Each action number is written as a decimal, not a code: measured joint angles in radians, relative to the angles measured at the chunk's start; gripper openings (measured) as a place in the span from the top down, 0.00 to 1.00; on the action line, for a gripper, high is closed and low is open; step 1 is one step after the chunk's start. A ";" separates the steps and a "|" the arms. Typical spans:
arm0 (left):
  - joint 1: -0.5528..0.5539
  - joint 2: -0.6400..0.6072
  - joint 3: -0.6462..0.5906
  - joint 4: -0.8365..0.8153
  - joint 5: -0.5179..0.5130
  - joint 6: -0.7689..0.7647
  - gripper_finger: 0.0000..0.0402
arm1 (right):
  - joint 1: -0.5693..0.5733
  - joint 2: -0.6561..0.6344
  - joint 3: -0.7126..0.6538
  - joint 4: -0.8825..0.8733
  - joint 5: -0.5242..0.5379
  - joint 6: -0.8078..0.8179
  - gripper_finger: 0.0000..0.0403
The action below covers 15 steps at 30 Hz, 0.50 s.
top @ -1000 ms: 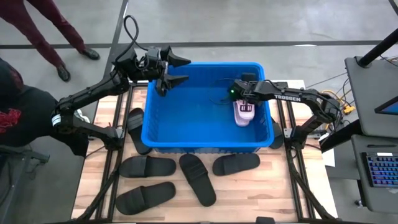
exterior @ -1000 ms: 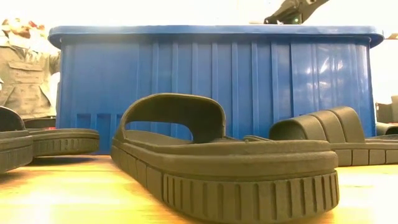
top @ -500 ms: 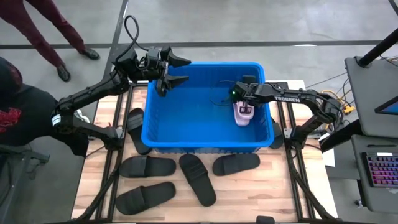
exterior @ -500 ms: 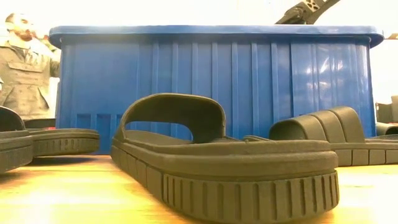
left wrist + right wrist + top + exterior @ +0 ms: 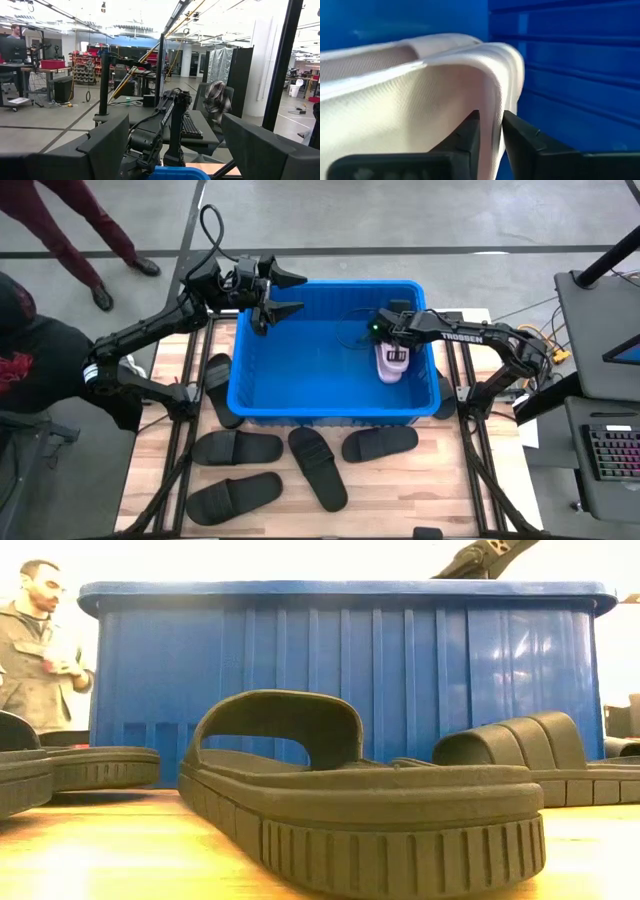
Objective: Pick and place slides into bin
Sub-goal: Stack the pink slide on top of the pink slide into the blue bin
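The pale pink, wide-strapped foam-like slide sits inside the large bright blue ribbed plastic bin, toward its 3 o'clock wall; the right end effector is at it, and in the right wrist view its two dark fingers stand a narrow gap apart with the edge of the pink strap between them — a light pinch at most, and whether it is gripping or letting go I cannot tell.

The slide looks light and springy; the strap bends under a pinch, so the strap's arch is the natural place to take hold, with the sole too broad for these jaws; the matte surface should not slip much.

The black rubbery slides wait on the pale wooden worktop — three in a row at 6 o'clock of the bin, one nearer the front edge, one tucked against the bin's 9 o'clock wall; that last one probably leaves little room for fingers beside the wall.

The left end effector hovers wide open and empty over the bin's 10 o'clock corner; the raised rim is the edge to clear — the bin floor is largely bare.
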<state>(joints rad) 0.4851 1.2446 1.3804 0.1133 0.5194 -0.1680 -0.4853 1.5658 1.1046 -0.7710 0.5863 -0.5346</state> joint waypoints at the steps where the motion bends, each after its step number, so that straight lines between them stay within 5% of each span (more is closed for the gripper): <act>1: 0.000 0.000 0.000 0.000 0.000 0.000 0.25 | 0.000 0.000 0.003 -0.013 -0.008 0.000 0.79; 15: 0.000 0.000 0.000 0.000 0.000 0.000 0.25 | 0.000 0.000 0.079 -0.148 -0.120 0.055 0.60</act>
<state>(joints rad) 0.4852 1.2446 1.3804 0.1131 0.5194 -0.1680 -0.4854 1.5658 1.1832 -0.9191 0.4659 -0.4793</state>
